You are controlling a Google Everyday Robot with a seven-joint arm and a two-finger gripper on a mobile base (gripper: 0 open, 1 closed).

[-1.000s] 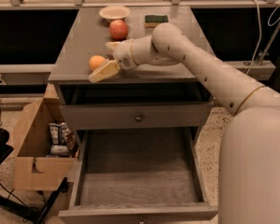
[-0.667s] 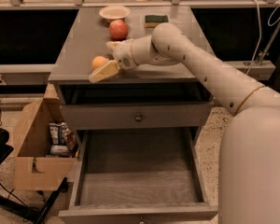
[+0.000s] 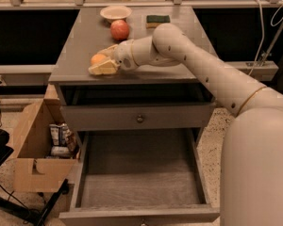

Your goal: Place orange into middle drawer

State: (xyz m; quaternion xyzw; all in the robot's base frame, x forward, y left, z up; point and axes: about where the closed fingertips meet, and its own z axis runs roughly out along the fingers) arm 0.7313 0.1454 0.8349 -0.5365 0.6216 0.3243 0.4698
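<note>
Reaching across from the right, the robot's white arm lies low over the grey tabletop of the cabinet, with the gripper near the front left edge. Its pale yellow fingers sit on either side of a small, round, pale orange fruit, the orange. They are closing in but not yet pressing on it, and the far finger is partly hidden behind the wrist. The orange is low at the tabletop surface, and I cannot tell whether it rests there or is just clear of it.

Farther back on the tabletop a larger red-and-yellow apple stands apart from the gripper. Behind it is a shallow cream-coloured bowl, and to the right of that a dark green rectangular sponge.

Below the tabletop is the partly open upper drawer, with a small dark round knob at the middle of its front. Under that, the wide grey middle drawer is pulled well out towards the camera, showing its plain floor and low side walls.

On the floor to the left of the cabinet stands an open brown cardboard box with some packets inside.
</note>
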